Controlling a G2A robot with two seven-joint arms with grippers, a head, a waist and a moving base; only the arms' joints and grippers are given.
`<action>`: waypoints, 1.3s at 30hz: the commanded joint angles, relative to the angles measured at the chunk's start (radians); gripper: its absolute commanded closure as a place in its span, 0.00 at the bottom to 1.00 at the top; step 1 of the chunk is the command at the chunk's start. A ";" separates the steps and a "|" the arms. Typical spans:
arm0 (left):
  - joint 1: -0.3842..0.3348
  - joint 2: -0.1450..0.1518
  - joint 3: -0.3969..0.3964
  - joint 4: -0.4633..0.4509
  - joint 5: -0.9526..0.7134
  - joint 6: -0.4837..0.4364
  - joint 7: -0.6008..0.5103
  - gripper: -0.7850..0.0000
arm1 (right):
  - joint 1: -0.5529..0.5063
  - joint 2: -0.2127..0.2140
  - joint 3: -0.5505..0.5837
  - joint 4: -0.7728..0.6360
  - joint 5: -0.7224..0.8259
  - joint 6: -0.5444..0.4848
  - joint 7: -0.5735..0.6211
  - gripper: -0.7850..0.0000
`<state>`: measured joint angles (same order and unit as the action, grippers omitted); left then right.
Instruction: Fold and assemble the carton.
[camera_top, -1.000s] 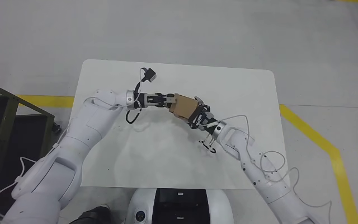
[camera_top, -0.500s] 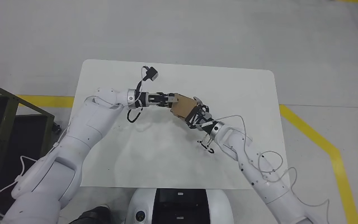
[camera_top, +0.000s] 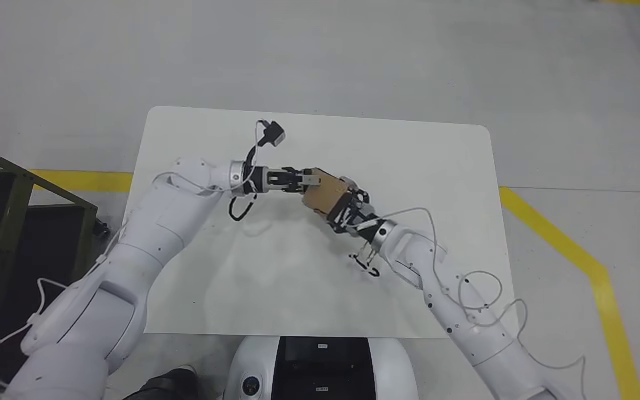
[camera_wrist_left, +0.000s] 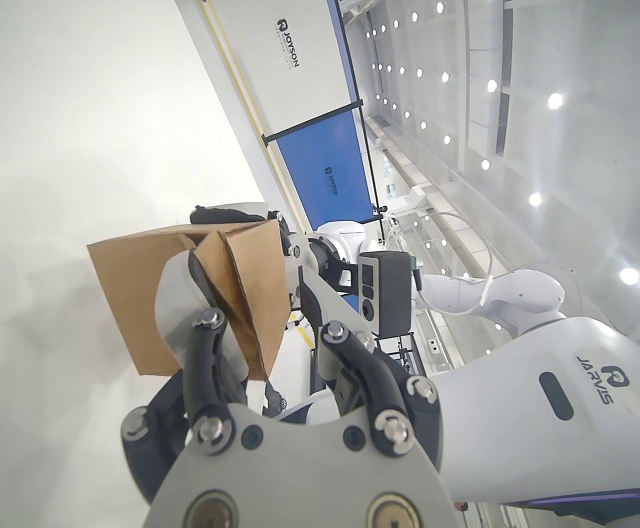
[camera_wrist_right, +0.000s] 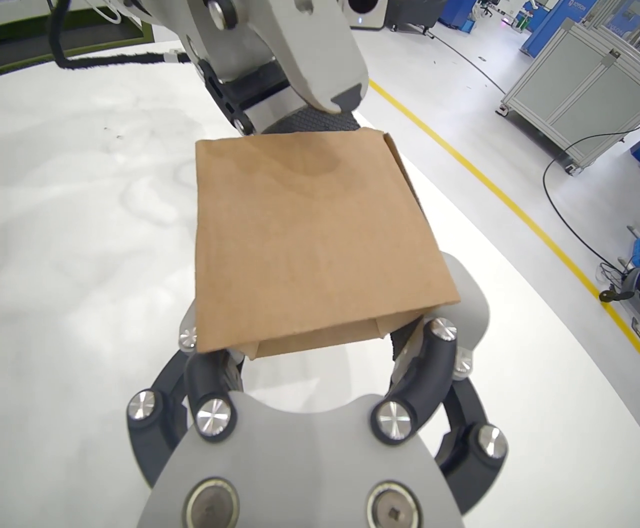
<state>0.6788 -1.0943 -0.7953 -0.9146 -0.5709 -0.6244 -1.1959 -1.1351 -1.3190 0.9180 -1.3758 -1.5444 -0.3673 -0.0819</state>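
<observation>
My left claw (camera_top: 299, 180) is clamped on the 9 o'clock end of the carton (camera_top: 325, 189), which is held above the white table (camera_top: 430, 160), just toward 12 o'clock from its middle. My right claw (camera_top: 347, 207) straddles the carton's 4 o'clock end with a finger on either side. It seems closed on the carton, though the cardboard hides the pads.

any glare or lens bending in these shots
left wrist view: round ceiling lamps glare brightly beyond the brown cardboard carton; right wrist view: the edge of the white table bows, wide-lens distortion; top view: even light, no glare on the table.
</observation>
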 joint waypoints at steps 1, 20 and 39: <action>0.001 0.004 -0.007 0.012 0.001 -0.003 0.003 0.91 | -0.002 0.001 0.005 0.002 -0.004 -0.002 -0.007 0.40; 0.016 0.033 -0.057 0.008 0.002 -0.017 0.018 0.90 | -0.007 0.009 0.025 -0.004 -0.015 -0.062 -0.044 0.40; -0.009 0.027 -0.037 -0.001 0.007 -0.014 0.014 0.91 | 0.012 0.001 -0.013 0.001 -0.048 -0.068 -0.028 0.41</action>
<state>0.6710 -1.0676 -0.8336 -0.9146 -0.5652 -0.6395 -1.1806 -1.1242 -1.3177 0.9065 -1.3752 -1.5921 -0.4360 -0.1106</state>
